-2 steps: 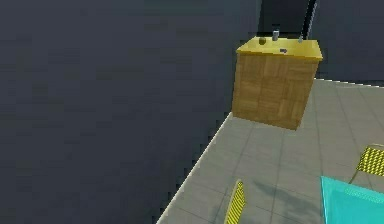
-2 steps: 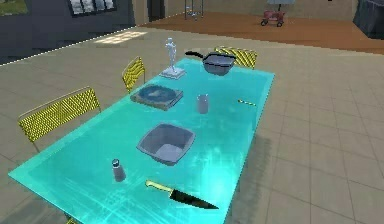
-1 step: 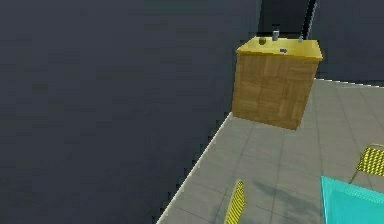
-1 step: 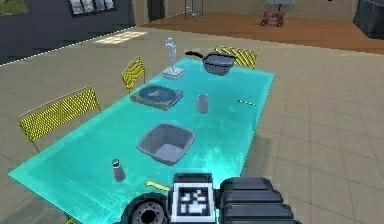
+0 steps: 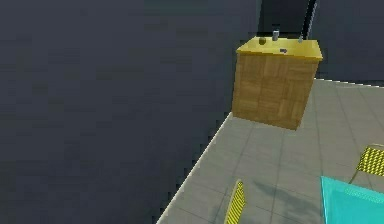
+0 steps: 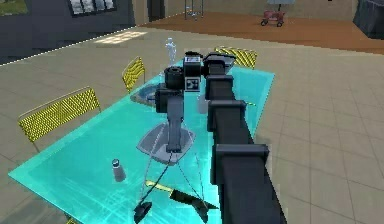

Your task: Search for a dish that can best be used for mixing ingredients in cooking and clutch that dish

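Well out over the cyan counter (image 6: 70,160), the arm (image 6: 235,150) rises as a dark bar from the bottom edge of the arm side view to two white squares (image 6: 190,86). The hand (image 6: 170,80) starts just left of them. Things lie on the counter at and behind the hand, so I cannot tell whether it holds anything. A low, rounded grey dish (image 6: 148,97) lies on the counter just left of the hand; it is too blurred to be sure it is a mixing bowl, and whether the hand touches it cannot be told. Nearer the camera, close beside the arm, the hand's fingers reach out, with a grey dish on the counter behind them. A small grey bottle (image 6: 118,170) stands apart toward the counter's near left edge, and a pale clear bottle (image 6: 170,47) stands near the far edge. Yellow chairs (image 6: 60,115) line the counter's left side, with another at its far end. Beyond lies grey tiled floor (image 6: 320,110), and a small red thing (image 6: 272,17) sits well away at the top.

In the forward view, a corner of the same cyan counter (image 5: 352,200) shows at the lower right, with a yellow chair (image 5: 236,205) beside it and another (image 5: 372,162) at the right edge. Across the floor a wooden cabinet (image 5: 272,90) stands against a dark wall (image 5: 100,90), with a few small things (image 5: 279,42) on top, too small to name
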You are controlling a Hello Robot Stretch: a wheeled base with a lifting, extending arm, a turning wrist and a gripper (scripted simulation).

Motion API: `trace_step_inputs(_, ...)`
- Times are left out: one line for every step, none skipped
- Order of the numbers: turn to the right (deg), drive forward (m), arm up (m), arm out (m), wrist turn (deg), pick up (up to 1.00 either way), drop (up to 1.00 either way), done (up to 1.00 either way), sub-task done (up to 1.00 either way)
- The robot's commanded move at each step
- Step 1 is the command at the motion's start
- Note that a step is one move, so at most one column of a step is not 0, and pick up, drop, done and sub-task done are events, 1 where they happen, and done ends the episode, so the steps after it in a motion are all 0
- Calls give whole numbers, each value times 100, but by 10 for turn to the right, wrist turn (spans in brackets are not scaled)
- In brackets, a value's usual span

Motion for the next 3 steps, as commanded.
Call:
trace_step_inputs(0,0,0,0,450,0,0,0,0)
trace_step_inputs(0,0,0,0,450,0,0,0,0)
trace_step_inputs(0,0,0,0,450,0,0,0,0)
